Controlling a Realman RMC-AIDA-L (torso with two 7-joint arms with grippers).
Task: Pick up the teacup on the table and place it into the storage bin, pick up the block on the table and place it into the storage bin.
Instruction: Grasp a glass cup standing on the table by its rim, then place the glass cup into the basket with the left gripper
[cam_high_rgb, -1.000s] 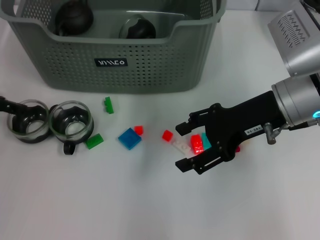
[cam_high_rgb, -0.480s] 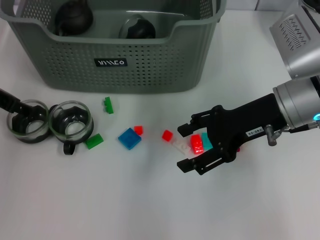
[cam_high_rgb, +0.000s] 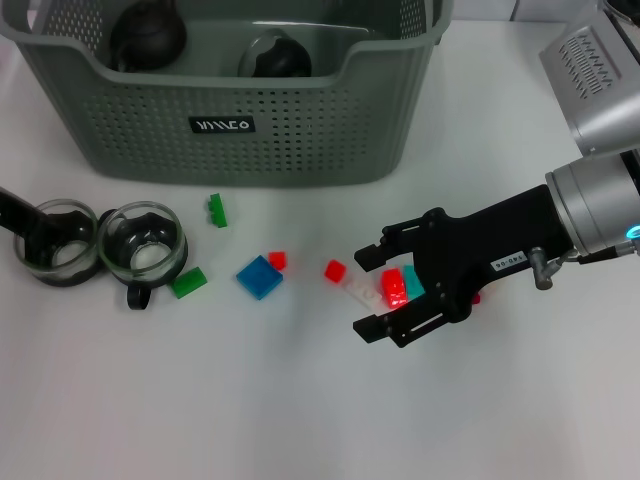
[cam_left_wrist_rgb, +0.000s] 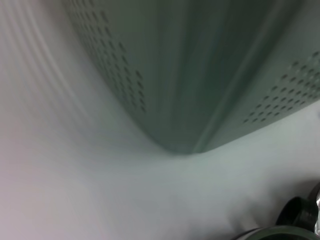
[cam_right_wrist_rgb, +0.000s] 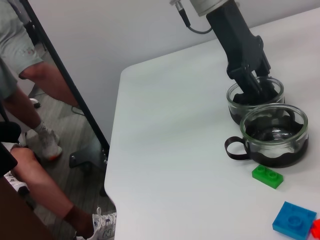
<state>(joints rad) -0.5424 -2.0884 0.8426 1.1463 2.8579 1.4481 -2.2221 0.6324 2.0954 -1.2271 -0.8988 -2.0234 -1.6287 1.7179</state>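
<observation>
Grey-green and perforated, the storage bin (cam_high_rgb: 230, 110) stands at the far side of the white counter (cam_high_rgb: 200, 400) and already holds two dark rounded items, which I judge to be teacups. Two glass teacups remain on the counter near its left edge. My left hand (cam_right_wrist_rgb: 255, 85) reaches into the outer teacup (cam_high_rgb: 58, 243), one finger inside the rim; whether it is clamped I cannot tell. The second teacup (cam_high_rgb: 143, 245) touches the first and sits untouched. Blocks lie scattered: green blocks (cam_high_rgb: 217, 209), a blue block (cam_high_rgb: 259, 276), and small red ones (cam_high_rgb: 334, 269). My right hand (cam_high_rgb: 385, 285) hovers low with fingers apart on either side of a red block (cam_high_rgb: 393, 287) in a cluster with a teal and a pale piece. I judge the task partly done, with no block binned yet. Beyond the counter's corner the right wrist view shows a plain wall, a grey floor and the legs of people standing by.
</observation>
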